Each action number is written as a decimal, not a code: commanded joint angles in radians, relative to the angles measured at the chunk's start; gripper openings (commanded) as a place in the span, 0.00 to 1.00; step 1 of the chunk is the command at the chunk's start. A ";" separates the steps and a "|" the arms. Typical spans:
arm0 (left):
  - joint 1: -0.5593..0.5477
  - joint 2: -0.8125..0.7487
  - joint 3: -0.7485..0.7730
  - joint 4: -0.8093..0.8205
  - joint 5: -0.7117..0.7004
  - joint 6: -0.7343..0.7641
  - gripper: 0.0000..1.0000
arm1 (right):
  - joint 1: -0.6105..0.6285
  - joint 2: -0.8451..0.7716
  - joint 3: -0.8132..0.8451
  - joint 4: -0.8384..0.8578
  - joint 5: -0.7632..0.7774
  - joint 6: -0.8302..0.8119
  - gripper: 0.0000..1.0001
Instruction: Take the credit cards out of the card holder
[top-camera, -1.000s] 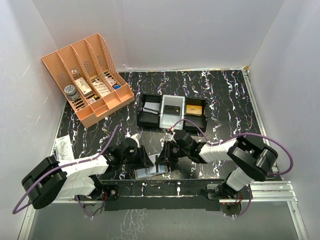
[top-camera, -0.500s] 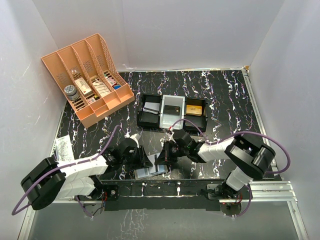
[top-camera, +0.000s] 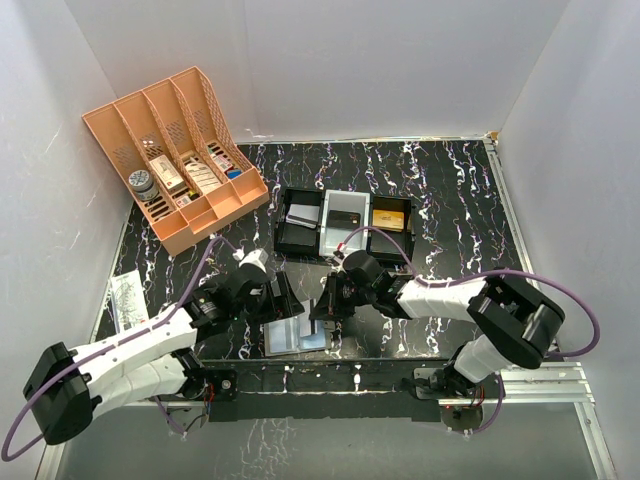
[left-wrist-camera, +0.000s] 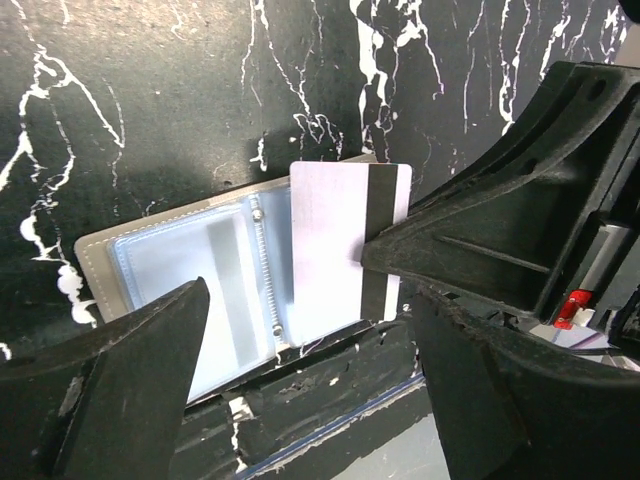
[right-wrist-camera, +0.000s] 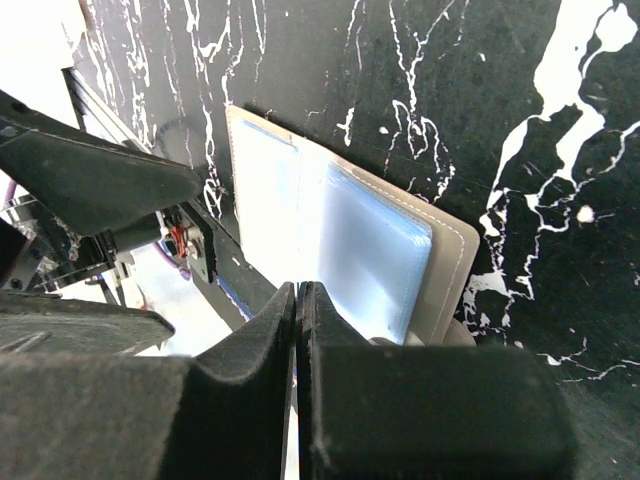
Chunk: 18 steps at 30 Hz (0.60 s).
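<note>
The card holder (left-wrist-camera: 190, 290) lies open near the table's front edge, grey-brown outside with pale blue sleeves inside (right-wrist-camera: 370, 250) (top-camera: 293, 337). A white credit card (left-wrist-camera: 330, 250) with a black stripe sticks up and out of its right half. My right gripper (right-wrist-camera: 298, 290) (top-camera: 325, 312) is shut on that card's striped edge, and its black fingers (left-wrist-camera: 450, 250) reach in from the right. My left gripper (left-wrist-camera: 312, 300) (top-camera: 275, 300) hovers just above the holder, open, with one finger on each side and nothing between them.
A black three-compartment tray (top-camera: 300, 238) with cards in it stands just behind the grippers. The big orange lattice organiser (top-camera: 175, 150) sits at the back left. A paper slip (top-camera: 126, 292) lies at the left edge. White walls enclose the table.
My left gripper has opened wide and risen off the card holder. The right gripper has closed on the white card, and the holder now shows more.
</note>
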 joint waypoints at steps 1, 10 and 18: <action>0.013 -0.007 0.051 -0.118 -0.040 0.035 0.84 | -0.001 -0.034 0.054 -0.023 0.023 -0.019 0.00; 0.169 0.041 0.204 -0.281 0.017 0.140 0.99 | -0.004 -0.089 0.066 0.015 0.092 -0.059 0.00; 0.385 0.058 0.327 -0.397 0.013 0.291 0.99 | -0.009 -0.135 0.128 0.048 0.232 -0.119 0.00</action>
